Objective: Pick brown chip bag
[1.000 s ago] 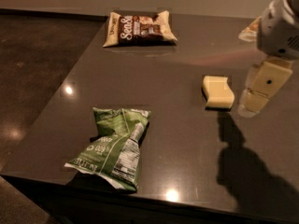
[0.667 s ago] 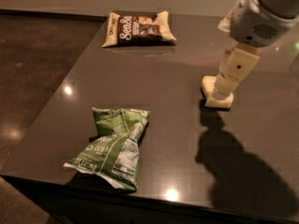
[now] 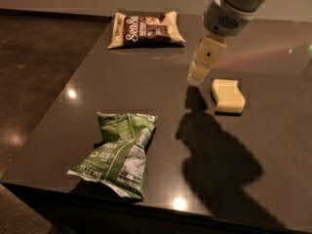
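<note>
Hand (image 3: 196, 76) above table (image 3: 141, 89), brown chip bag (image 3: 146, 29) well beyond

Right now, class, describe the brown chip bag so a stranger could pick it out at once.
Start at the dark table and go to its far edge, beyond the end effector hovering by the pale yellow block. The brown chip bag lies there. Its dark brown panel, white lettering and cream ends separate it from the crumpled green bag at the front.
</note>
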Tool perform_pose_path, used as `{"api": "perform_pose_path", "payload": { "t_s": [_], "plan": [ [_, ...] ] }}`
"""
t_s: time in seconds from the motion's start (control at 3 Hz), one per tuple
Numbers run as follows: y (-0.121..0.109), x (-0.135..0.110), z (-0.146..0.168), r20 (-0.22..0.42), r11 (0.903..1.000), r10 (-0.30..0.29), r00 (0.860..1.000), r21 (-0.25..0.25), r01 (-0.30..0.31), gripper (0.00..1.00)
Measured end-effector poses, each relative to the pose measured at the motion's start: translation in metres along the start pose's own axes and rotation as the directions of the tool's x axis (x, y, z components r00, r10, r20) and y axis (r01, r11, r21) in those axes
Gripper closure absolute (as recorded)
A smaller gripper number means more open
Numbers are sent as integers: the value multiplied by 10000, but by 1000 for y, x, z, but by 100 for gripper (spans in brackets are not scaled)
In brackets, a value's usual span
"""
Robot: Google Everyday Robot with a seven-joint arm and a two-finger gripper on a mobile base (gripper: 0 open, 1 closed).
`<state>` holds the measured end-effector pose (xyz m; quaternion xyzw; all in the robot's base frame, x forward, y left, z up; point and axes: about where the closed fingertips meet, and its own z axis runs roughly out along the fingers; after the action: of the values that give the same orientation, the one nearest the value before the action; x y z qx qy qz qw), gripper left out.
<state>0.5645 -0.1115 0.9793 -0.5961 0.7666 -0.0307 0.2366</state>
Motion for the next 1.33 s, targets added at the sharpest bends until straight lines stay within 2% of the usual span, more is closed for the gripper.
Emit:
{"api": "perform_pose_path", "payload": {
  "t_s": [0.33, 0.67, 1.0, 1.33],
  "plan": [
    [-33, -21, 23, 31, 9988, 270, 9996, 414, -271, 0],
    [-69, -30, 43, -208, 9973, 110, 9997, 729, -95, 0],
    [-118, -45, 70, -619, 9938, -566, 9965, 924, 622, 0],
    [-134, -53, 81, -696, 9903, -868, 9938, 1028, 937, 0]
  ]
}}
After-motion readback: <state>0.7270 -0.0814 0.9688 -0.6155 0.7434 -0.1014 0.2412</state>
